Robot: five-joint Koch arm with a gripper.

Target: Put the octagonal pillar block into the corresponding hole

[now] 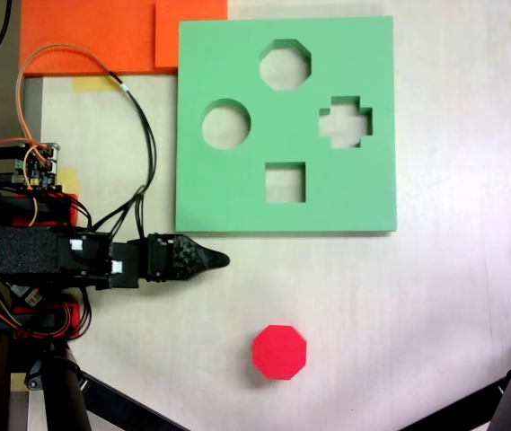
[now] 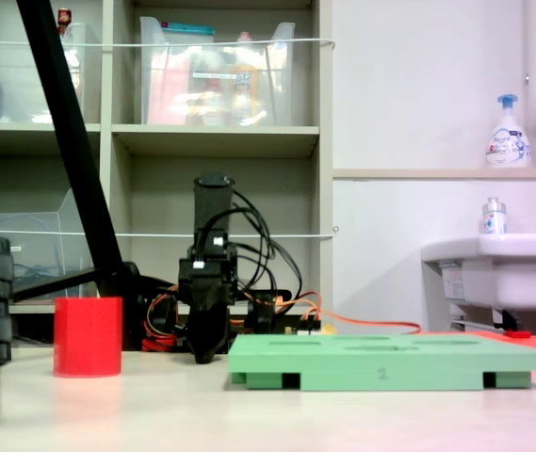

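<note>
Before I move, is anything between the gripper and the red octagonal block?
Nothing visible. In the first exterior view bare table lies between the gripper and the octagonal block, which stands alone, below the green board and apart from it.

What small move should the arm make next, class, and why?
Probably swing the gripper toward the red octagonal block. In the first exterior view it holds nothing, the block stands free on the table, and the octagonal hole in the green board is empty.
</note>
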